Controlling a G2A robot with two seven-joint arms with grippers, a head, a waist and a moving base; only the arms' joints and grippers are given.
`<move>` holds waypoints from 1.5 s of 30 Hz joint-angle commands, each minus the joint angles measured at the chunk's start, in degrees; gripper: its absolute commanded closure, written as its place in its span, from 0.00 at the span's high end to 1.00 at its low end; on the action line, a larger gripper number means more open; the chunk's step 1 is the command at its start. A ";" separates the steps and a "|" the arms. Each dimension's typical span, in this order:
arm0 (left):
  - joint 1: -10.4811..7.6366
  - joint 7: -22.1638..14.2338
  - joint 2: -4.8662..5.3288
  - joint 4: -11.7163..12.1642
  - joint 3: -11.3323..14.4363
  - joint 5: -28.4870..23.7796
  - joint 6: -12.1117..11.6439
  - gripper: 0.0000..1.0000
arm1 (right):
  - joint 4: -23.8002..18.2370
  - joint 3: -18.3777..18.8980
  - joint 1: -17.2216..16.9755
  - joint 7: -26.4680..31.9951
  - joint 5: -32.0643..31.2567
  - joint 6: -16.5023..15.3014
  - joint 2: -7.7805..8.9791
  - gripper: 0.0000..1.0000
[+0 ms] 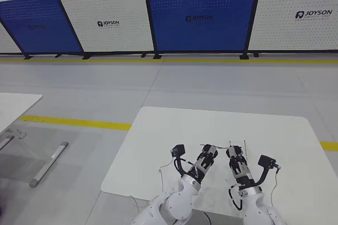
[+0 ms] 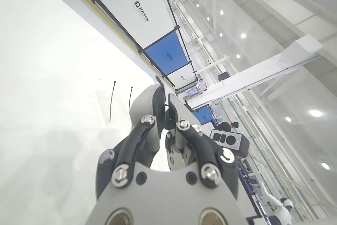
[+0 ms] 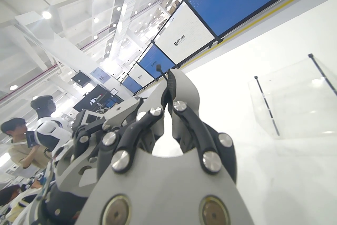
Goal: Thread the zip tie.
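With the right gripper [image 3: 168,77] and left gripper [image 2: 164,98] each pinching the zip tie [image 3: 159,68], slight misalignment would likely send its tail past the head.

Dark logo and wordmark on white partition panels [image 1: 107,25], the same mark on blue panels [image 1: 200,25]
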 commanded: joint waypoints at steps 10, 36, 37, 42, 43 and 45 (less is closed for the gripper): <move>-0.49 -0.03 -0.23 0.31 0.58 -0.35 0.78 0.27 | -0.94 -0.05 -0.64 0.00 -0.74 -0.61 0.15 0.00; -0.79 -1.44 -0.15 -0.15 0.10 1.09 2.96 0.21 | -1.51 -0.21 -0.87 -1.18 -2.83 0.17 0.31 0.00; -0.72 -1.67 -0.09 -0.16 0.03 1.49 3.29 0.26 | -1.52 -0.23 -0.86 -1.29 -2.98 0.29 0.31 0.00; -0.36 -2.25 0.07 -0.61 -0.46 1.80 3.77 0.33 | -1.58 -0.27 -0.75 -1.62 -4.26 0.89 0.34 0.00; -0.34 -2.34 0.09 -0.67 -0.53 1.79 3.83 0.33 | -1.58 -0.28 -0.75 -1.66 -4.31 0.92 0.34 0.00; -0.30 -2.53 0.12 -0.78 -0.62 1.83 3.96 0.30 | -1.53 -0.33 -0.70 -1.70 -4.39 0.99 0.34 0.00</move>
